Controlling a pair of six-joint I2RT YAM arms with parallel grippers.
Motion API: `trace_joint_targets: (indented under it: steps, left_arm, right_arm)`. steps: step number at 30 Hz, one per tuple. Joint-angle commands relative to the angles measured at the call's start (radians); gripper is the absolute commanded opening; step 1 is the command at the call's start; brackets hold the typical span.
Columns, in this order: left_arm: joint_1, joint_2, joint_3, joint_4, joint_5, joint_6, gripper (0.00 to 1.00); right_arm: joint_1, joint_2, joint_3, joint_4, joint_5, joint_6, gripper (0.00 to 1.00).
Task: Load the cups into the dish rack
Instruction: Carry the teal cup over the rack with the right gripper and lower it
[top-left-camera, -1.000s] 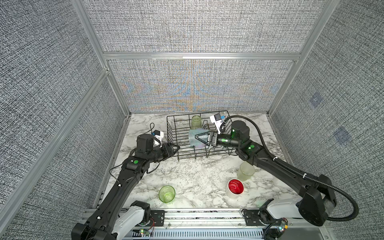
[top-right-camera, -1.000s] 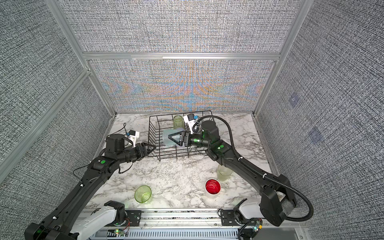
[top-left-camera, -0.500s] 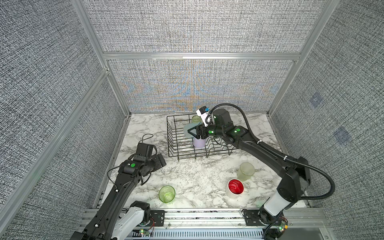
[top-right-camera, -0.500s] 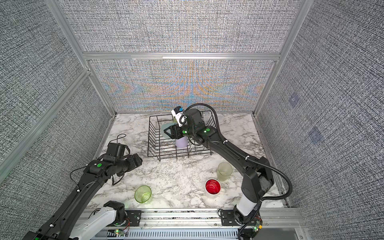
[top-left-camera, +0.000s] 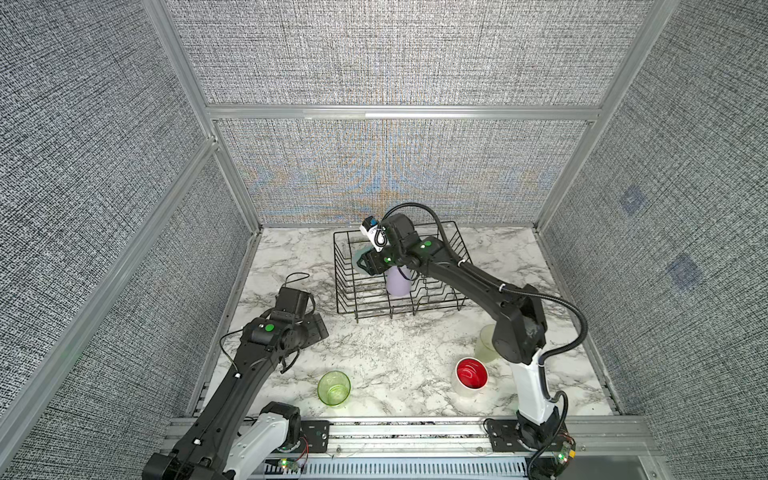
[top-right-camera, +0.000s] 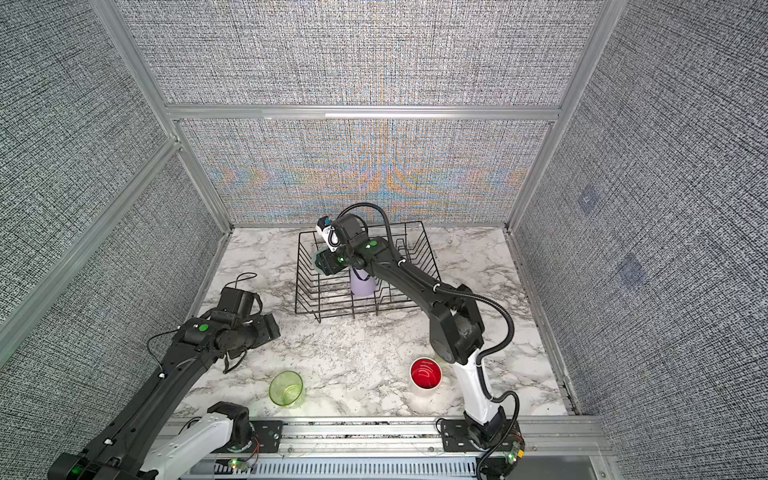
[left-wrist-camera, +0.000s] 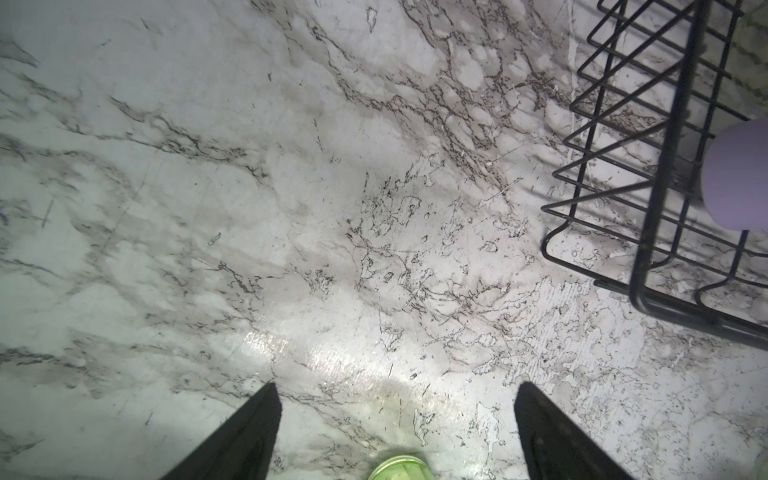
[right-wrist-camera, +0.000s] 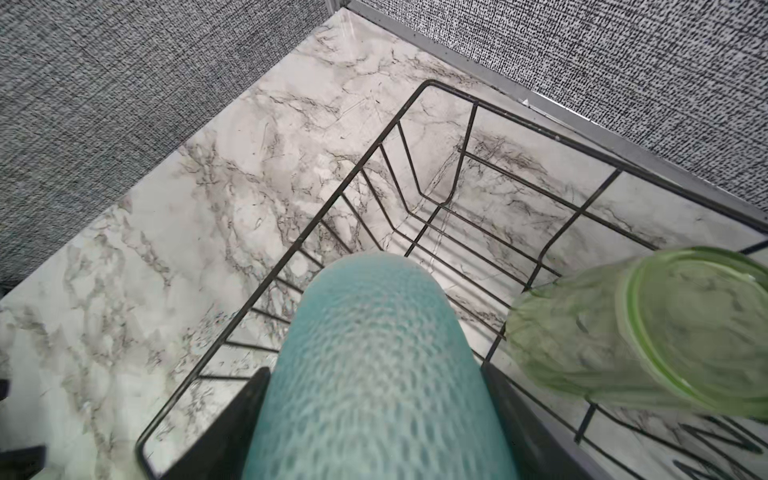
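The marble table (top-left-camera: 395, 357) carries everything. On its far half, just right of the middle, stands the dish rack (top-left-camera: 345, 274) (top-right-camera: 307, 278), a black wire basket with raised sides. One near corner of the dish rack (left-wrist-camera: 648, 249) shows in the left wrist view, and the right wrist view looks down over its rim (right-wrist-camera: 374, 153).

Inside it, toward the near side, is the lilac cup (top-left-camera: 398, 284) (top-right-camera: 362, 286) (left-wrist-camera: 735, 178). The right wrist view also shows the taller green cup (right-wrist-camera: 648, 328) within the wires; the right arm hides it in both top views. I cannot tell which end of it is up.

The right gripper (top-left-camera: 365, 262) (right-wrist-camera: 376, 370) reaches over the left part of the rack, its jaws clamped on either side of the light blue cup (right-wrist-camera: 365, 316) (top-left-camera: 358, 258), held above the rack floor close to the left wall.

The left gripper (top-left-camera: 316, 328) (top-right-camera: 270, 326) (left-wrist-camera: 397, 384) hangs over bare table to the near left of the rack, jaws spread wide with nothing between them.

Three cups stand on the table outside the rack. The frosted pale cup (top-left-camera: 484, 345) is at the near right, partly behind the right arm. The white cup with red inside (top-left-camera: 471, 374) (top-right-camera: 426, 373) is just nearer than it, mouth up. The shorter green cup (top-left-camera: 333, 387) (top-right-camera: 286, 388) (left-wrist-camera: 401, 467) is at the near left, also mouth up.
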Motion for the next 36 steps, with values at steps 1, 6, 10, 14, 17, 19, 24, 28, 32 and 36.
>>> trace_joint_targets:
  steps: [1, 6, 10, 14, 17, 19, 24, 28, 32, 36]
  left_arm:
    - [0.001, -0.008, 0.001, -0.010, 0.008, 0.013, 0.89]
    - [0.001, -0.008, 0.016, -0.030, 0.025, 0.032, 0.89]
    - [0.000, -0.021, 0.000, 0.001, 0.048, 0.036, 0.89]
    - [0.000, -0.025, -0.010, 0.006, 0.061, 0.031, 0.89]
    - [0.001, -0.028, -0.027, 0.038, 0.081, 0.032, 0.89]
    - [0.001, -0.027, -0.031, 0.046, 0.085, 0.031, 0.89]
    - [0.000, -0.014, -0.025, 0.051, 0.101, 0.038, 0.89]
    - [0.000, -0.007, -0.022, 0.052, 0.108, 0.041, 0.89]
    - [0.000, -0.005, -0.022, 0.061, 0.118, 0.045, 0.89]
    - [0.000, -0.002, -0.013, 0.069, 0.148, 0.055, 0.89]
  right_arm:
    - [0.006, 0.080, 0.095, -0.053, 0.076, -0.061, 0.62]
    - [0.018, 0.261, 0.302, -0.115, 0.149, -0.116, 0.62]
    - [0.027, 0.391, 0.458, -0.154, 0.218, -0.172, 0.62]
    - [0.029, 0.435, 0.476, -0.110, 0.274, -0.210, 0.63]
    - [0.027, 0.446, 0.450, -0.052, 0.297, -0.232, 0.63]
    - [0.026, 0.460, 0.453, -0.033, 0.306, -0.241, 0.64]
    - [0.026, 0.494, 0.473, -0.023, 0.301, -0.244, 0.72]
    - [0.026, 0.487, 0.454, -0.016, 0.312, -0.247, 0.77]
    - [0.026, 0.473, 0.444, -0.022, 0.322, -0.263, 0.78]
    - [0.026, 0.453, 0.422, -0.002, 0.336, -0.271, 0.78]
